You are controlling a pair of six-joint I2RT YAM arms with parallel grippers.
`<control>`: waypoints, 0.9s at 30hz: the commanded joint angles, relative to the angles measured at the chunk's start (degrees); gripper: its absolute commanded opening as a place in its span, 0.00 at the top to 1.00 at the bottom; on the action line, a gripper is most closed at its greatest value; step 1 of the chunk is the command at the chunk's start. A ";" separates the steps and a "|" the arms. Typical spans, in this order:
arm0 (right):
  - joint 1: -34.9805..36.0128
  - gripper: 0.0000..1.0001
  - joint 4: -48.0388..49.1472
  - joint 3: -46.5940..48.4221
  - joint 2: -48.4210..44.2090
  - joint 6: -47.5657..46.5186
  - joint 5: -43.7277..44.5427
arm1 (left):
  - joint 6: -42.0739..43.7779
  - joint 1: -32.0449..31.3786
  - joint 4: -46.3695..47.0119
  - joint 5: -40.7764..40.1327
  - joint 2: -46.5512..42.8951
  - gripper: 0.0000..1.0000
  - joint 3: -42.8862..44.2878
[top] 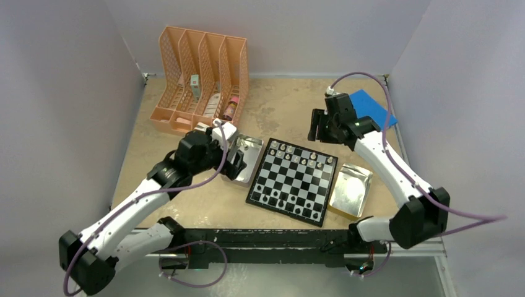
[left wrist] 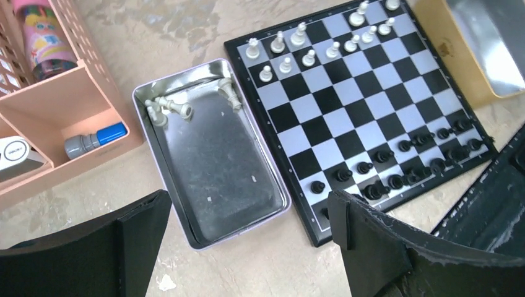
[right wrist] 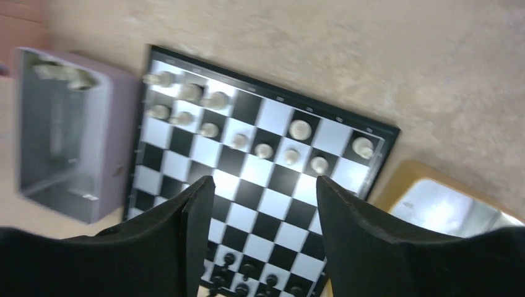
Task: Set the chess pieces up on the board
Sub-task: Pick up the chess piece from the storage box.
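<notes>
The left fingers (top: 234, 163) are spread wide and hold nothing, hanging above the near end of a shiny tin (left wrist: 210, 170). At the tin's far end lie loose white pieces (left wrist: 167, 109), three or four, too bunched to count for sure. The tin sits just left of the board (top: 291, 182), almost against its rim. The right fingers (top: 317, 131) are also parted and empty, poised over the board's far edge. On the board, twelve white pieces (right wrist: 209, 130) stand in the two far rows with gaps among them, more gaps in the back row. Black pieces (left wrist: 385, 154) fill the two near rows; eight show in the front row, while the back row is partly hidden behind a left finger, so its count is unclear. The middle squares are bare. A second tin (top: 350, 189), gold-sided, lies just right of the board. One peach organizer (top: 201, 77) with four slots stands at the far left of the tan surface (top: 282, 93), well apart from the board, holding a marker and other small items. One flat blue item (top: 373, 106) lies at the far right, partly behind the right arm.
</notes>
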 commanded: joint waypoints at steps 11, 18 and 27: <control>-0.23 0.02 25.36 -12.68 -23.13 -0.02 -17.52 | -15.39 2.48 -0.94 -5.29 23.96 0.07 17.11; -0.23 0.01 28.11 -20.38 -27.58 1.53 -18.75 | -17.41 3.52 1.60 -13.65 27.96 0.16 19.18; -0.17 0.01 31.04 -24.48 -31.71 1.54 -21.34 | -25.22 4.24 8.06 -20.31 34.37 0.09 20.45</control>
